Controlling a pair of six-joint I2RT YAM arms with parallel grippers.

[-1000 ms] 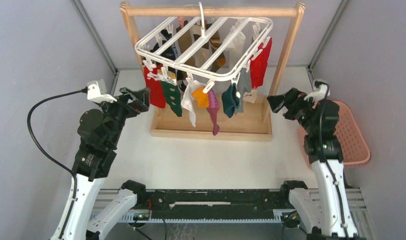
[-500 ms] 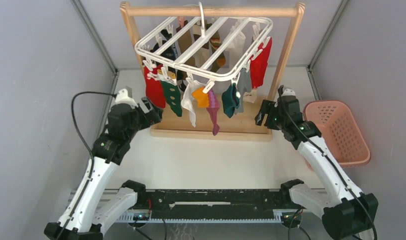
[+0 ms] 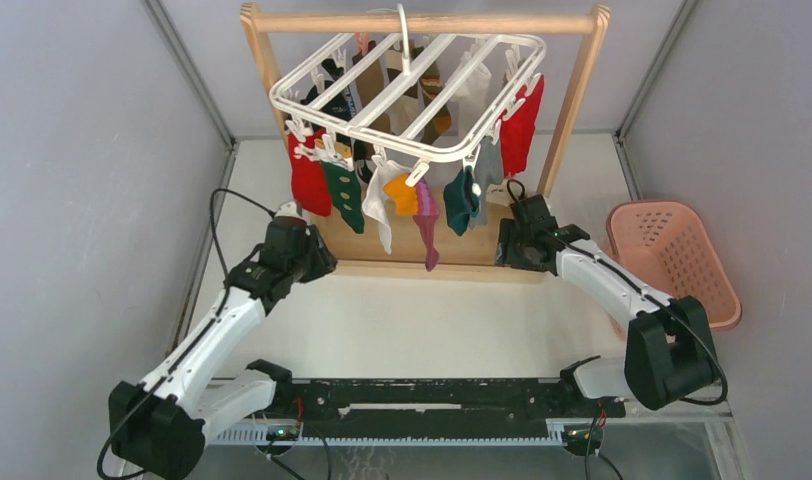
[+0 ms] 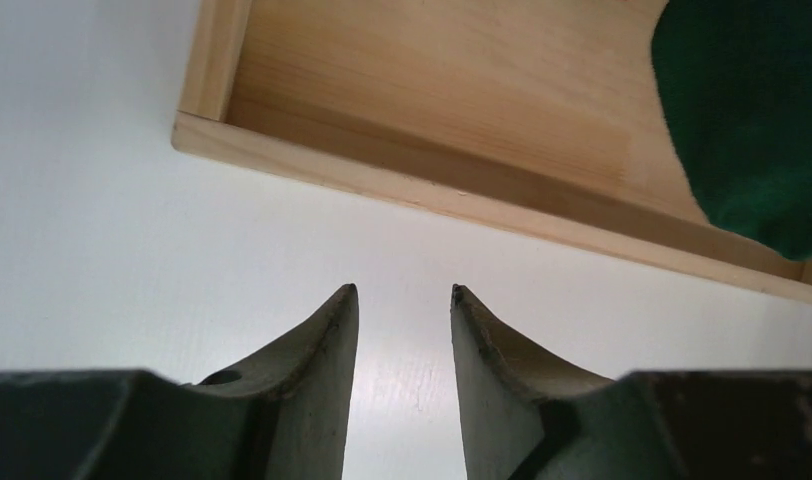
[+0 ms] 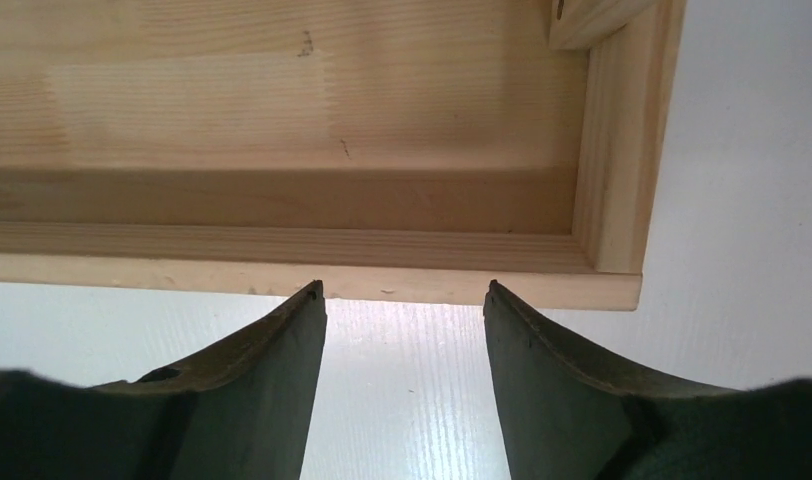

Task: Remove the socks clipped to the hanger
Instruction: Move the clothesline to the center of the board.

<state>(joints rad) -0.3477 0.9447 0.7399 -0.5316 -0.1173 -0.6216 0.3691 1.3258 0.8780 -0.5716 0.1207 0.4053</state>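
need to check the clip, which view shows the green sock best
Top external: the green sock hangs whole under the hanger. Left wrist shows only a green edge; right wrist, none of it.

You see the white hanger [image 3: 437, 152] hooked on the rack's top bar [image 3: 282, 22], tilted. Socks [image 3: 422, 205] dangle clipped along its near edge, left to right: red sock [image 3: 308, 185], green sock [image 3: 344, 195], white sock [image 3: 379, 205], orange sock [image 3: 404, 195], magenta sock [image 3: 428, 225], teal sock [image 3: 460, 200], grey sock [image 3: 488, 165]. A second red sock [image 3: 519, 130] hangs at its right corner.
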